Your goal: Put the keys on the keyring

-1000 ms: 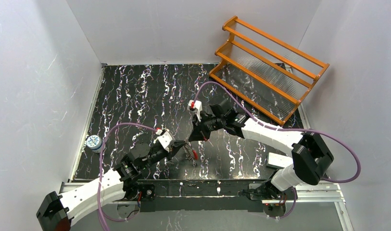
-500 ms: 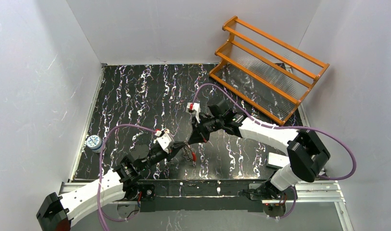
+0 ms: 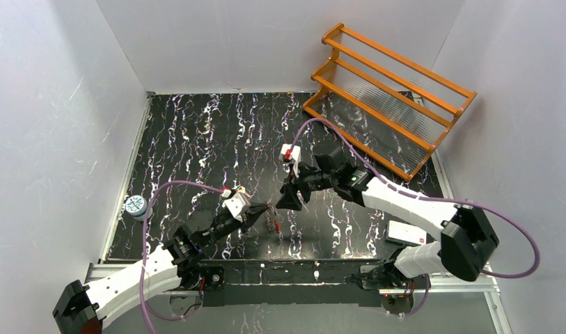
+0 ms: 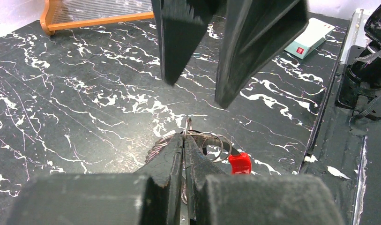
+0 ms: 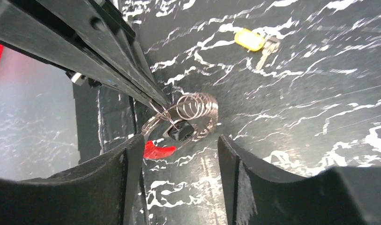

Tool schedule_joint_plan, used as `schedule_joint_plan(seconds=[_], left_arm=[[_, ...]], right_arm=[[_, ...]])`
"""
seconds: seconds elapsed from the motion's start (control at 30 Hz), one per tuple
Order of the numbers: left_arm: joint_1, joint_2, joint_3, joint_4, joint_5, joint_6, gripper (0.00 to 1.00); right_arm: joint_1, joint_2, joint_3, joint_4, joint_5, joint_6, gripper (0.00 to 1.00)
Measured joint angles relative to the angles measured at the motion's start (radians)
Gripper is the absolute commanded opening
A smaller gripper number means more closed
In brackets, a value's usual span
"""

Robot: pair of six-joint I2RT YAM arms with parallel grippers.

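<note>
My left gripper is shut on the keyring, a coil of thin silver wire with a red section, held well above the table. In the right wrist view a small silvery key with a dark part hangs at the keyring, beside the left fingertips. A second key with a yellow head lies apart on the table. My right gripper stands open with nothing between its fingers, just short of the ring. From above, the right gripper sits right of the left gripper.
An orange rack stands at the back right. A white box lies at the near right by the right arm's base. A small round tin sits at the table's left edge. White walls close in three sides.
My right gripper has opened and drawn back a little to the right of the ring. My left gripper still holds the keyring in about the same place.
</note>
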Motion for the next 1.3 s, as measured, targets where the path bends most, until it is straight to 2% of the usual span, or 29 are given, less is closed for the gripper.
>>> schedule_joint_plan(seconds=[0.23, 0.4, 0.47, 0.8, 0.9, 1.07, 1.3], left_arm=[[0.000, 0.000, 0.000, 0.003, 0.004, 0.006, 0.00], [0.000, 0.000, 0.000, 0.011, 0.039, 0.015, 0.00], [0.000, 0.000, 0.000, 0.018, 0.058, 0.020, 0.00], [0.000, 0.003, 0.000, 0.053, 0.122, 0.032, 0.00], [0.000, 0.004, 0.000, 0.058, 0.128, 0.032, 0.00], [0.000, 0.009, 0.000, 0.059, 0.128, 0.031, 0.00], [0.000, 0.009, 0.000, 0.059, 0.130, 0.029, 0.00]], right_arm=[[0.000, -0.154, -0.068, 0.101, 0.062, -0.060, 0.68], [-0.001, -0.198, -0.162, 0.201, -0.012, -0.152, 0.67], [0.000, -0.197, -0.194, 0.244, -0.047, -0.170, 0.66], [-0.001, -0.123, -0.220, 0.428, -0.197, -0.196, 0.45], [0.000, -0.111, -0.220, 0.446, -0.219, -0.197, 0.44], [0.000, -0.101, -0.220, 0.470, -0.256, -0.205, 0.33], [0.000, -0.050, -0.220, 0.476, -0.278, -0.220, 0.32]])
